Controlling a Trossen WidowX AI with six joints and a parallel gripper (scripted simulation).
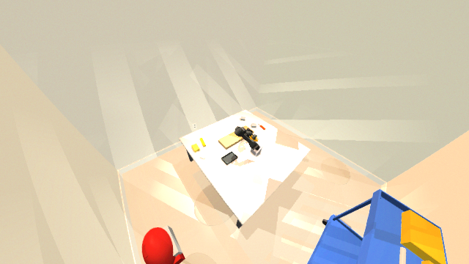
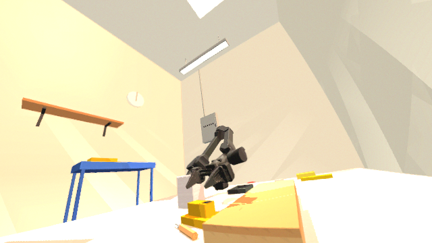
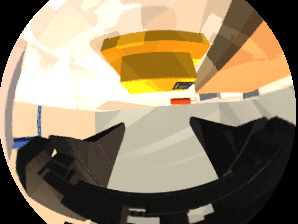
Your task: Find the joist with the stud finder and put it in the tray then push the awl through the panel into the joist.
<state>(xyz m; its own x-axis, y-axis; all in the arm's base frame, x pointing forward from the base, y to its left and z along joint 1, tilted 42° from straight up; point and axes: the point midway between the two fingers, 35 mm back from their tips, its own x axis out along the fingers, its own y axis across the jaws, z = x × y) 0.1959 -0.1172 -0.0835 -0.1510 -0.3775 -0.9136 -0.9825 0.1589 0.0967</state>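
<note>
My gripper (image 2: 196,187) (image 3: 157,123) is open and empty, a little above and behind the stud finder. The yellow stud finder (image 2: 201,210) (image 3: 159,67) sits on its wide base on the table, beside the floor panel, its small dark display on top. The tan floor panel (image 1: 229,143) (image 2: 260,216) lies flat; I see no hole in it, though the arm partly covers it in the top view. The awl (image 2: 188,232) lies on the table near the stud finder; its handle seems to be the red-orange piece (image 1: 262,127) (image 3: 180,101). The dark tray (image 1: 229,158) (image 2: 240,189) looks empty.
Two yellow items, a block (image 1: 196,147) and a bar (image 1: 203,142), lie past the panel's far end. Small grey pieces (image 1: 253,125) (image 1: 242,118) lie near the table's back corner. A pale box (image 1: 256,151) (image 2: 185,194) stands by the arm's base.
</note>
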